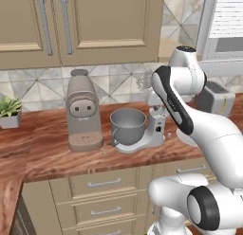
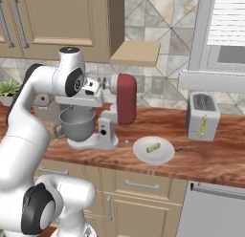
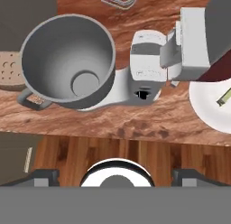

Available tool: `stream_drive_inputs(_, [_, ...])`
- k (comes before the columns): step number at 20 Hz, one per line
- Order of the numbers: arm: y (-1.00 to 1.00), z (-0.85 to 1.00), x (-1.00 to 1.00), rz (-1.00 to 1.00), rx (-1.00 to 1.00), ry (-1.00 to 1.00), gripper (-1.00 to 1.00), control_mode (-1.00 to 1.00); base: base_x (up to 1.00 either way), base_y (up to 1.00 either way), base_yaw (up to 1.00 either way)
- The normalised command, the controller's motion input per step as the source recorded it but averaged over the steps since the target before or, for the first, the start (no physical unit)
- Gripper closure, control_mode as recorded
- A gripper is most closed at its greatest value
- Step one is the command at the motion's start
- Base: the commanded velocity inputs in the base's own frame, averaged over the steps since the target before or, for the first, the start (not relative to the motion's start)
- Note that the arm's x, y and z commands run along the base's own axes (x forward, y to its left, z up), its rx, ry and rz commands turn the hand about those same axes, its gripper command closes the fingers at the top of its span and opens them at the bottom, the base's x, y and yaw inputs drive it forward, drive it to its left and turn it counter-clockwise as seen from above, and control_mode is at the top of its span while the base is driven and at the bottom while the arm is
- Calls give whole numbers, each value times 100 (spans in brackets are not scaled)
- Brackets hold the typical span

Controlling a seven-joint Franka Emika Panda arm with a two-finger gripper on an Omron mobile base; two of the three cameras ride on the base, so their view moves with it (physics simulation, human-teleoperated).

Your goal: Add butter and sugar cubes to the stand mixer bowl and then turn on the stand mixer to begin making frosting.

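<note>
The stand mixer [image 2: 119, 104] stands on the wooden counter with its dark red head tilted up. Its grey metal bowl [image 3: 67, 58] sits on the light grey base [image 3: 146, 60], and I see nothing inside the bowl. It also shows as bowl [image 1: 128, 125] and bowl [image 2: 76, 123]. A pale yellow stick of butter [image 2: 153, 147] lies on a white plate [image 2: 165, 155], to the right of the mixer. My gripper [image 3: 115, 175] hovers above the bowl and base, open and holding nothing. A tiny pale speck [image 2: 126, 142] lies beside the base, too small to tell whether it is a sugar cube.
A tall beige coffee machine [image 1: 83, 113] stands just left of the bowl. A silver toaster [image 2: 203, 115] is at the right, and a potted plant [image 1: 9, 111] at the far left. Wall cabinets hang over the counter, and the wire whisk [image 1: 144, 81] juts out above the bowl.
</note>
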Motion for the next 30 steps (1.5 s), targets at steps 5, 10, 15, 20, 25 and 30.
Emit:
stream_drive_inputs(5, [0, 0, 0, 0, 0, 0, -100, 100, 0, -41, 0])
stream_drive_inputs(10, [-6, 0, 0, 0, 2, -1, -100, -100, 0, -5, 0])
stream_drive_inputs(15, [13, 3, -30, 2, 0, -11, -100, -100, 0, 0, 0])
stream_drive_inputs(20, [65, 0, -38, 7, 0, -9, -100, -100, 0, 0, 0])
stream_drive_inputs(25, [95, 0, -22, 7, -3, -1, -100, -100, 0, 0, 0])
stream_drive_inputs(30, [85, 0, -16, 3, -3, -4, -100, -100, 0, 0, 0])
